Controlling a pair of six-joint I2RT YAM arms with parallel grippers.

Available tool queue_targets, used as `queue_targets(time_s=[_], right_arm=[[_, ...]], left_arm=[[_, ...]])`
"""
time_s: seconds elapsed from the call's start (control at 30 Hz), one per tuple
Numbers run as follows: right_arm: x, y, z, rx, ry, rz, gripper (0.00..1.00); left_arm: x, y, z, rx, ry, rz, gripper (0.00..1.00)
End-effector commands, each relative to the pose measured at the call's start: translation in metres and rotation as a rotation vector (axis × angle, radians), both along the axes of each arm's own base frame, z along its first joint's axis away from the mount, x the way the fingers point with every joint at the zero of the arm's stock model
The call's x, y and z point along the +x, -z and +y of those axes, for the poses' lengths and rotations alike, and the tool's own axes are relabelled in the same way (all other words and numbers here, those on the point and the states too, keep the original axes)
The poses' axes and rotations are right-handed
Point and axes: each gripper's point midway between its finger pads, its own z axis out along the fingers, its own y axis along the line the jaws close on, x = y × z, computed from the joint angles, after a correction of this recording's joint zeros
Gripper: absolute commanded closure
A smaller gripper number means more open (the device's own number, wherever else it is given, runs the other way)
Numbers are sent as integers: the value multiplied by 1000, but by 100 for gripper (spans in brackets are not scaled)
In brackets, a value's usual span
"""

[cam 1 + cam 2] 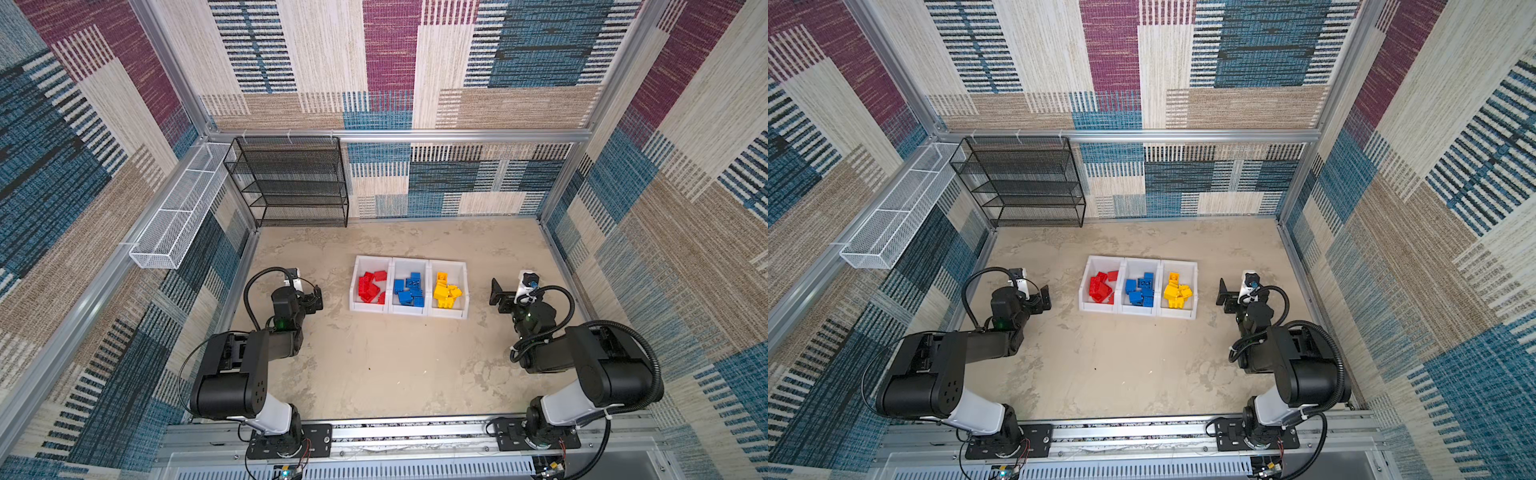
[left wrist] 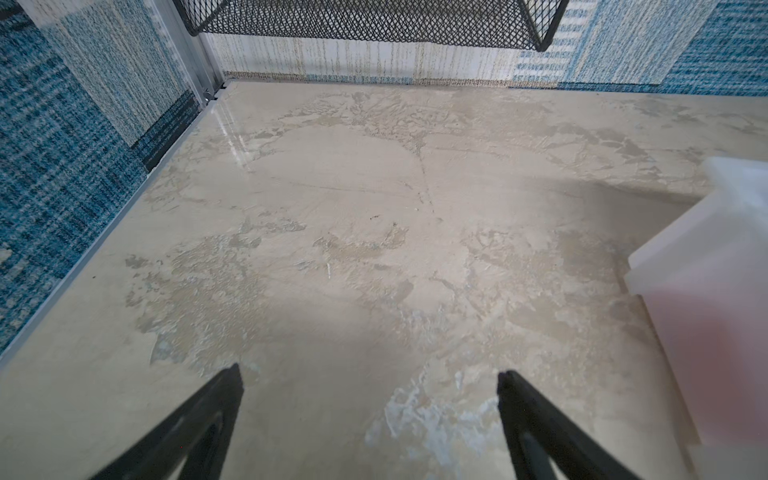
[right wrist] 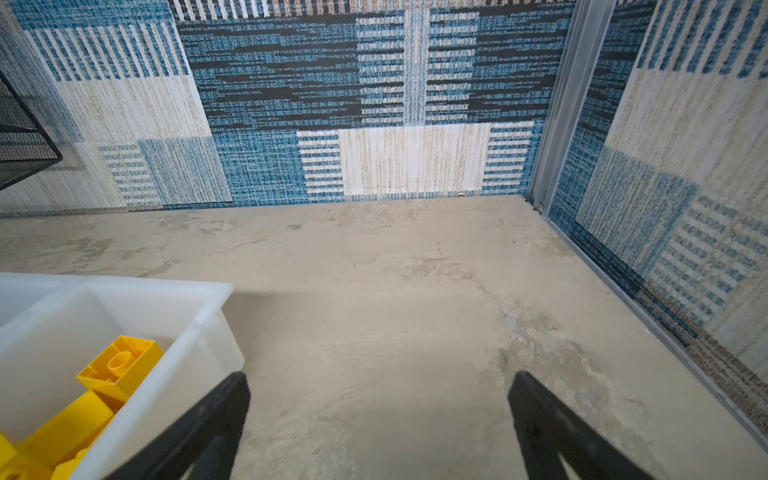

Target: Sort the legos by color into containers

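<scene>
Three joined white containers (image 1: 409, 259) (image 1: 1140, 261) sit mid-table in both top views. Red legos (image 1: 371, 286) (image 1: 1101, 286) fill the left one, blue legos (image 1: 409, 289) (image 1: 1140, 289) the middle one, yellow legos (image 1: 446, 291) (image 1: 1177, 291) the right one. My left gripper (image 1: 307, 293) (image 2: 370, 373) hovers open and empty just left of the row, whose white wall (image 2: 706, 270) shows in the left wrist view. My right gripper (image 1: 513, 291) (image 3: 380, 376) is open and empty just right of the row. The right wrist view shows the end container (image 3: 187, 332) with yellow legos (image 3: 120, 365) inside.
A black mesh shelf rack (image 1: 291, 183) stands against the back wall at the left. A long white wire basket (image 1: 178, 212) hangs on the left wall. Carpeted walls enclose the table. Both arm bases sit on a metal rail (image 1: 415, 432) at the front edge.
</scene>
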Motion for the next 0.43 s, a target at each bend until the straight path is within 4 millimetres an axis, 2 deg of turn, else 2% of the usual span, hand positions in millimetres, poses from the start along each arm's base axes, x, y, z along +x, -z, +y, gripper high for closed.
queue_targets(time_s=[0.0, 0.23, 0.4], right_arm=[[1, -13, 2, -10, -9, -50, 0], [2, -12, 1, -9, -8, -49, 0], [1, -13, 2, -10, -10, -53, 1]], left_arm=[[4, -7, -1, 6, 10, -29, 2], [6, -3, -1, -1, 11, -10, 2], [3, -7, -1, 3, 13, -31, 2]])
